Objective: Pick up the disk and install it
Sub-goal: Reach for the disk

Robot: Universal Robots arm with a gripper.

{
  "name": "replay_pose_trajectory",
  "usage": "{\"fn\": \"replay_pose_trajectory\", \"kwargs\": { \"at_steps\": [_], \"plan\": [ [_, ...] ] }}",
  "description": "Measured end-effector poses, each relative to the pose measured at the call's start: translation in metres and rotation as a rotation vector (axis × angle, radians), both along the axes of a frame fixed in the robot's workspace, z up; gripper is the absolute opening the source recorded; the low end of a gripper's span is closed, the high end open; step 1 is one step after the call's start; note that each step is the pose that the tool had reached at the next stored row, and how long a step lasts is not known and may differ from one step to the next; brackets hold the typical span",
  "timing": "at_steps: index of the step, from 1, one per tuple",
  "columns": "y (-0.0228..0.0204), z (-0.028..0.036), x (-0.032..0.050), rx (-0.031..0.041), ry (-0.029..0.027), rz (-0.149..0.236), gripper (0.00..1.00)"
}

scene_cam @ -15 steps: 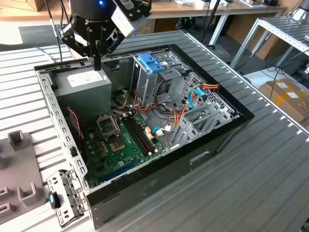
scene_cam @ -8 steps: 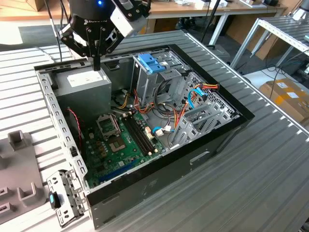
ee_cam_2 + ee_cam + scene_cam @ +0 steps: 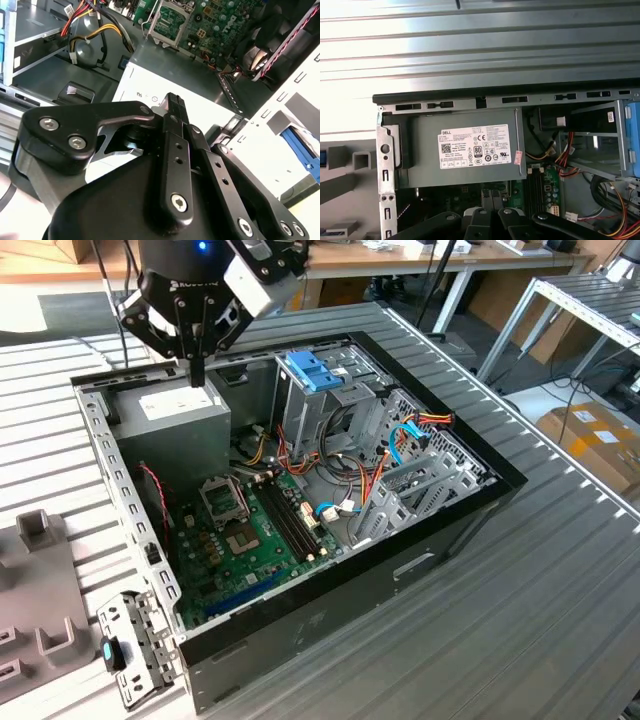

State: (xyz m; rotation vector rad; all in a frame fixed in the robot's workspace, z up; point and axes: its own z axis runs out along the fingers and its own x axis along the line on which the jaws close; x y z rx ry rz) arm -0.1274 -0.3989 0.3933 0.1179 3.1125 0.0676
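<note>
end effector (image 3: pixel 197 375): I read the fingers as pressed together, with nothing between them.
power supply (image 3: pixel 470 150): directly beneath the end effector. I cannot tell whether the tips touch its labelled top.
blue latch (image 3: pixel 315 370): near the end effector, on top of the tall metal cage.
disk (image 3: pixel 400 445): well apart from the end effector, outside the case. Its blue carrier shows in a grey holder.
case (image 3: pixel 420 570): open, resting on the ribbed surface (image 3: pixel 560 620).

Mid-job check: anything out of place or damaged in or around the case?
No spill or damage shows. A metal bracket with a blue tab lies outside the case at the exterior view's lower left, seemingly detached. The gripper, shut and empty, hangs over the power supply.
</note>
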Motion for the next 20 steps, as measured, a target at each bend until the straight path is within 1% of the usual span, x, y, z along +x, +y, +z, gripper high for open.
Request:
{"fn": "replay_pose_trajectory", "kwargs": {
  "at_steps": [20],
  "plan": [
    [0.0000, -0.0001, -0.0164, 0.0000, 0.0000, 0.000, 0.11]
  ]
}}
